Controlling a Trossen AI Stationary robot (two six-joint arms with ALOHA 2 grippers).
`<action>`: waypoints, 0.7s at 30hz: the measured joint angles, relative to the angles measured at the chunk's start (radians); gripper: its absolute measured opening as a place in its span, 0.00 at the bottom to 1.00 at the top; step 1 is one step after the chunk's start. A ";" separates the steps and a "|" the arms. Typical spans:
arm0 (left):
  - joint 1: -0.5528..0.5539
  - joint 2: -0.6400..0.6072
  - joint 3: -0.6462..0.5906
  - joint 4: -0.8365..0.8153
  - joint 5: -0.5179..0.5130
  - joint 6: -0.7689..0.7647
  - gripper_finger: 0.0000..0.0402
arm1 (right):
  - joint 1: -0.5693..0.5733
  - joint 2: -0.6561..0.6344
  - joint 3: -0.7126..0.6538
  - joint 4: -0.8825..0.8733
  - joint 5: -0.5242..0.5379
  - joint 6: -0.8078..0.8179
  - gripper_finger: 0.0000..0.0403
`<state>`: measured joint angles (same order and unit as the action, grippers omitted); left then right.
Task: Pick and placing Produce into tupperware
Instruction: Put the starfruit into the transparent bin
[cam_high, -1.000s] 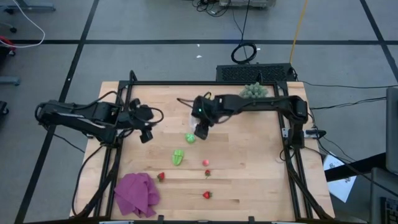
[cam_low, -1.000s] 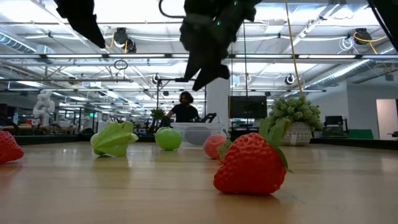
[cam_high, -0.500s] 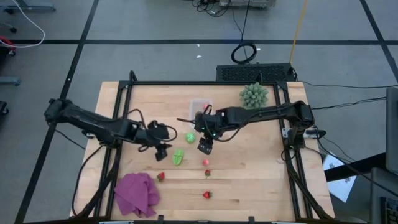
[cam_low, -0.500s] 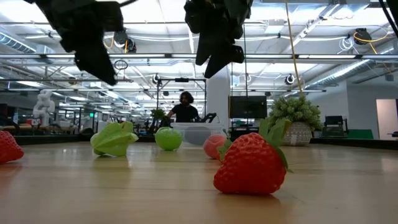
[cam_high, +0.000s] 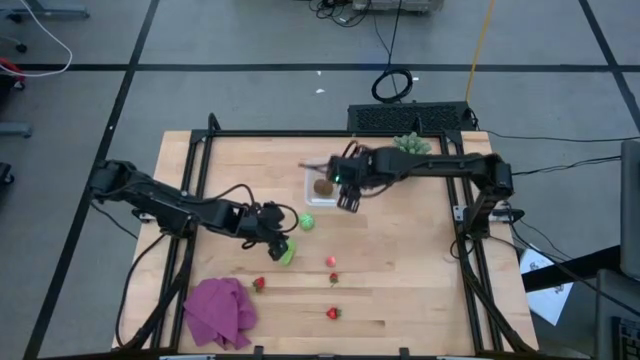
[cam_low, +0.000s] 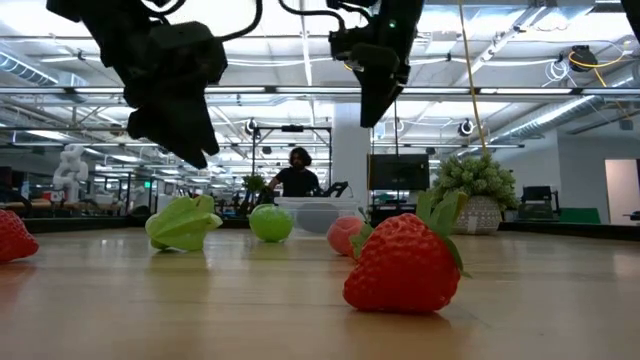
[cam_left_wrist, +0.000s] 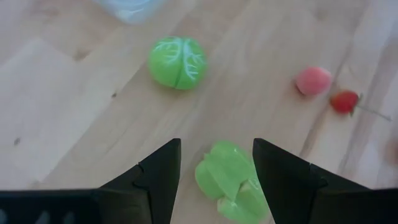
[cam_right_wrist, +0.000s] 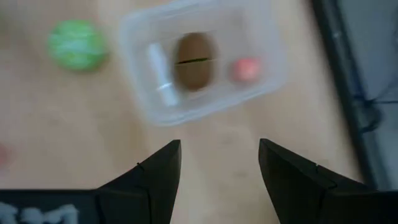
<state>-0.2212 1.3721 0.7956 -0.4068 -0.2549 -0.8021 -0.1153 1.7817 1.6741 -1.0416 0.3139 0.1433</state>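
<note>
- purple cloth (cam_high: 220, 312) lies crumpled at the near left corner of the wooden table (cam_high: 400, 270), touching nothing else
- left gripper (cam_high: 281, 243) is reached out low over the middle of the table, fingers apart, nothing clamped; wrist view shows the pointed green piece (cam_left_wrist: 229, 183) right between the two fingers (cam_left_wrist: 158, 177), whether they touch it I cannot tell
- same pointed green piece (cam_high: 287, 254) sits just under that gripper in the high view; in the low view it rests on the table (cam_low: 184, 223) below the gripper (cam_low: 185, 140)
- strawberry (cam_high: 259, 284) lies near the cloth, on the cloth's right, apart from it
- round green ball (cam_high: 306, 222) lies between the two grippers, just beside the left gripper, free on the table; ribbed top shows in the left wrist view (cam_left_wrist: 177, 62)
- clear container (cam_high: 322, 185) stands at the middle back of the table, holding a brown kiwi (cam_high: 322, 186); right wrist view shows the kiwi (cam_right_wrist: 194, 61) in the middle and a small red piece (cam_right_wrist: 246, 70) beside it, both inside the walls (cam_right_wrist: 140, 99)
- pink peach-like piece (cam_high: 330, 261) lies loose on the table nearer than the ball; two more strawberries follow toward the front, one (cam_high: 334, 279) just past it, one (cam_high: 332, 313) near the front edge
- right gripper (cam_high: 348, 201) hovers just beside the container's right edge, fingers apart and empty; raised above the table in the low view (cam_low: 375, 105)
- spiky green plant (cam_high: 408, 143) stands at the back right, partly hidden by the right arm
</note>
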 joint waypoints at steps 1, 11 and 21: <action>0.004 0.003 0.000 -0.004 0.002 -0.025 0.51 | -0.016 -0.015 0.000 0.004 0.006 -0.028 0.50; -0.015 0.003 0.001 -0.002 0.046 -0.288 0.51 | -0.140 -0.159 0.000 0.010 0.006 -0.093 0.50; -0.108 0.041 0.001 0.000 -0.011 -0.594 0.51 | -0.151 -0.238 0.000 -0.005 -0.001 -0.082 0.50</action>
<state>-0.3294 1.4131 0.7967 -0.4070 -0.2657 -1.3965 -0.2664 1.5436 1.6741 -1.0462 0.3127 0.0616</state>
